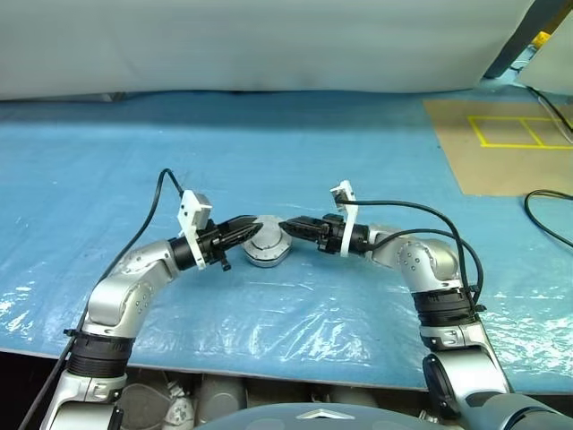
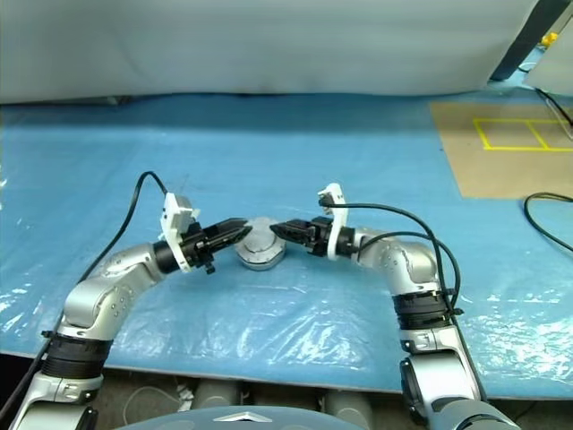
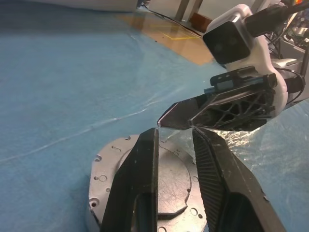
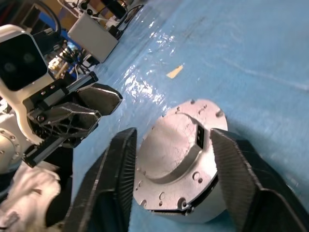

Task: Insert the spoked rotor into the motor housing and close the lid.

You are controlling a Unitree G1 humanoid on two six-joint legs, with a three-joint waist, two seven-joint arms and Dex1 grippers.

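Note:
A round grey metal puck, the motor housing [image 1: 267, 247], lies on the blue sheet between my two grippers. Its upper face [image 4: 174, 154] is closed metal with a raised round centre; I cannot tell whether that face is the lid. The spoked rotor is hidden. My left gripper [image 1: 253, 227] points level at the housing from the left, just above its rim, its fingers [image 3: 145, 174] slightly open with nothing between them. Opposite it, my right gripper [image 1: 288, 224] is open, with its fingertips by the housing's right rim. The two gripper tips nearly meet.
The blue plastic sheet [image 1: 295, 161] covers the table, whose front edge runs close below my arms. A brown board with yellow tape lines [image 1: 501, 143] lies at the far right, and a black cable [image 1: 542, 219] loops beside it. A white backdrop [image 1: 269, 45] rises behind.

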